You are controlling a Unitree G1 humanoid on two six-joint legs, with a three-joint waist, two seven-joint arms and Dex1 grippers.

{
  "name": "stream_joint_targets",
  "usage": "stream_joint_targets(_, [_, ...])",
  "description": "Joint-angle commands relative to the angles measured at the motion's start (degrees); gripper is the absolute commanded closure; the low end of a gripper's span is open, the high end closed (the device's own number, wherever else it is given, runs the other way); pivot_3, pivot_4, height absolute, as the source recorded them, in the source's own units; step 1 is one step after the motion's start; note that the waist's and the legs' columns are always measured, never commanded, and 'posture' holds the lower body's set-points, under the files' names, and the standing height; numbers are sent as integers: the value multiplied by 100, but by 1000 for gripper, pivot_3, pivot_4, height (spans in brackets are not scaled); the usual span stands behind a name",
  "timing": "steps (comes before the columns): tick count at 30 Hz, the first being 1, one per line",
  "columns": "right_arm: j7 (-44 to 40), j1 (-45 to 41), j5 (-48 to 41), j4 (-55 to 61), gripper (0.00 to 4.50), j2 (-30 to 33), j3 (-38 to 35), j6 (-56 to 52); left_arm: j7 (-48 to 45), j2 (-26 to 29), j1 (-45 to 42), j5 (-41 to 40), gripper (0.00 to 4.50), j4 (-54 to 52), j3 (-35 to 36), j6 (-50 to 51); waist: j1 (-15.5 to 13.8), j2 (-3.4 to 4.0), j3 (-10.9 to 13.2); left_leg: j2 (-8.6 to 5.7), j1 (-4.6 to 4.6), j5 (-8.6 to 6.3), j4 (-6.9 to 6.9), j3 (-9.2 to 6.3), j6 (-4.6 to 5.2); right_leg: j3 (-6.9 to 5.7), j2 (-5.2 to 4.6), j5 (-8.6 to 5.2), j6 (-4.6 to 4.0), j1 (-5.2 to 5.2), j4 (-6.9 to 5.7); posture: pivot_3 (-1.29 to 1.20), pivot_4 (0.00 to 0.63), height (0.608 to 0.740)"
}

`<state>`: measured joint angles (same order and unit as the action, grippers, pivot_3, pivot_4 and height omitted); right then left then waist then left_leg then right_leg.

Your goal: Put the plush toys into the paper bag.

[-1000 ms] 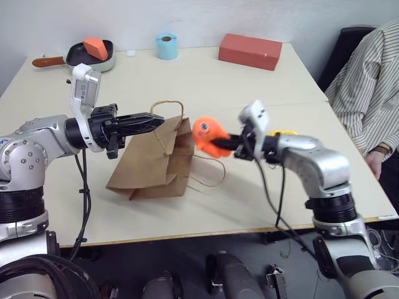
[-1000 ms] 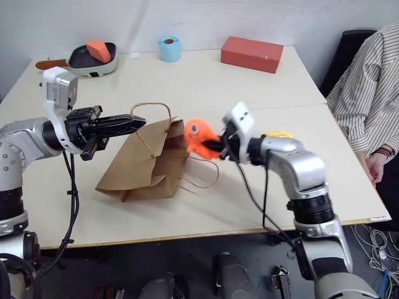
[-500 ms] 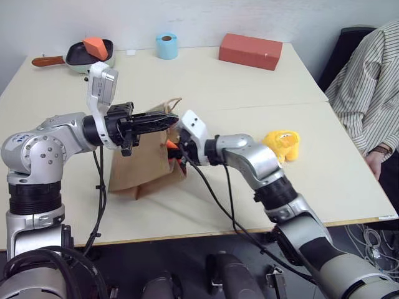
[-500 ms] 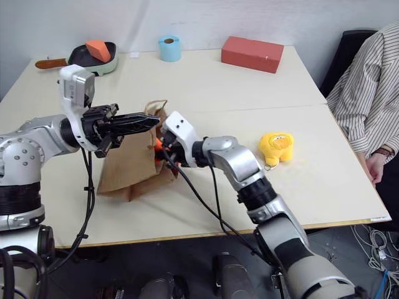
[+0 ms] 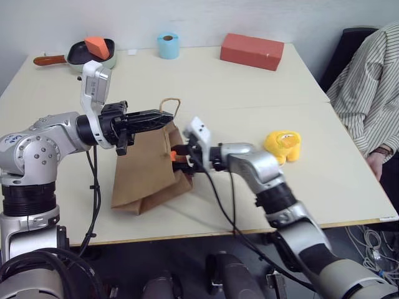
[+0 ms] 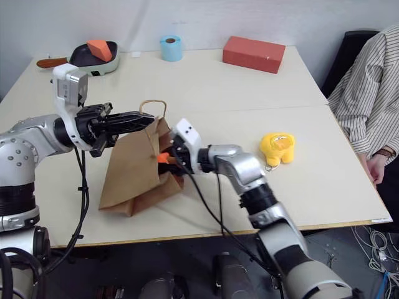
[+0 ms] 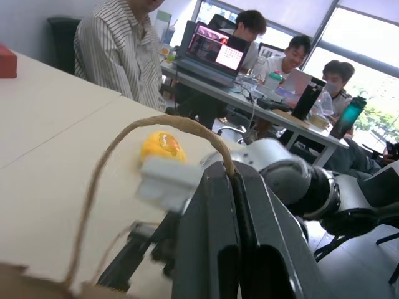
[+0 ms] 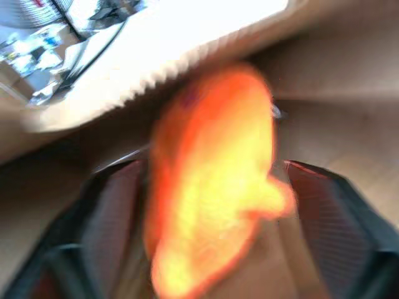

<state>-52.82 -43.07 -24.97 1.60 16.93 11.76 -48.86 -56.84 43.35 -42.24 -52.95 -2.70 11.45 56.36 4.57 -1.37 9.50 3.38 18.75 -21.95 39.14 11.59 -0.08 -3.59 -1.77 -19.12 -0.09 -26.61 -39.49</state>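
Observation:
The brown paper bag stands on the table, its mouth facing right. My left gripper is shut on the bag's cord handle and holds it up. At the mouth of the bag is my right gripper, open. Its fingers are spread wide on either side of the orange plush toy, which sits just inside the bag. A sliver of orange shows at the bag's opening. The yellow plush toy lies on the table to the right, apart from both grippers.
At the back of the table are a pan with an orange wedge block, a blue roll and a red box. A person in a striped shirt sits at the right edge.
My right gripper carried the orange toy leftward into the bag's mouth, then spread its fingers and let go of it. The left gripper kept hold of the handle.

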Motion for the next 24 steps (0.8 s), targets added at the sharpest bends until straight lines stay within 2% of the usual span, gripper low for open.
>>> stream_joint_targets(1, [114, 291, -799, 1428, 49, 597, -919, -816, 5, 87, -21, -93, 4500, -182, 184, -9, -23, -1, 0, 0, 9, 0, 3, -9, 0, -2, 1, 0, 0, -1, 1, 0, 150, 740])
stream_joint_targets(5, [837, 759, -1139, 2081, 49, 1204, -2192, -1437, 30, 106, 10, -137, 4500, -254, 222, 50, -12, -2, -1, 0, 10, 0, 4, -14, -1, -4, 6, 0, 0, -2, -1, 0, 150, 740])
stream_joint_targets(8, [1636, 1147, -594, 1955, 49, 1703, -2793, -1418, 58, 117, 33, -185, 4500, -323, 261, 101, -12, -2, -1, 0, 10, 1, 4, -14, -2, -3, 7, 0, 0, -1, 0, 0, 150, 740])
stream_joint_targets(12, [2502, 1518, 257, 1239, 49, 2013, -2997, -766, 57, 115, 40, -192, 4500, -334, 258, 114, 4, -2, -1, -2, 10, 1, 2, -11, -3, 1, 11, 0, 0, -1, 1, 0, 150, 740])
stream_joint_targets(15, [3095, 1400, 720, 291, 49, 1841, -3007, -146, 37, 86, -20, -124, 4500, -276, 188, 57, 13, -3, 0, -1, 7, 3, 2, -7, -6, 8, 14, 0, 0, -1, 0, 0, 150, 740])
stream_joint_targets(18, [3335, 1170, 760, -531, 49, 1578, -3042, 114, 28, 62, -115, -90, 4500, -201, 159, 17, 28, 0, 1, -1, 4, 5, 0, -3, -9, 14, 20, 0, 0, -1, -3, 0, 150, 740])
stream_joint_targets(21, [3247, 992, 454, -912, 622, 1250, -3139, 27, 23, 48, -142, -79, 4500, -176, 153, -4, 35, 0, 1, -1, -4, 7, -4, -2, -14, 24, 26, 0, 0, -1, -7, 0, 150, 740])
stream_joint_targets(24, [3265, 819, -134, -878, 1541, 891, -3531, -425, 6, 54, -101, -78, 4500, -196, 162, -15, 24, 1, 1, -1, -8, 9, -6, -3, -16, 27, 27, 0, 0, 0, -10, 0, 150, 740])
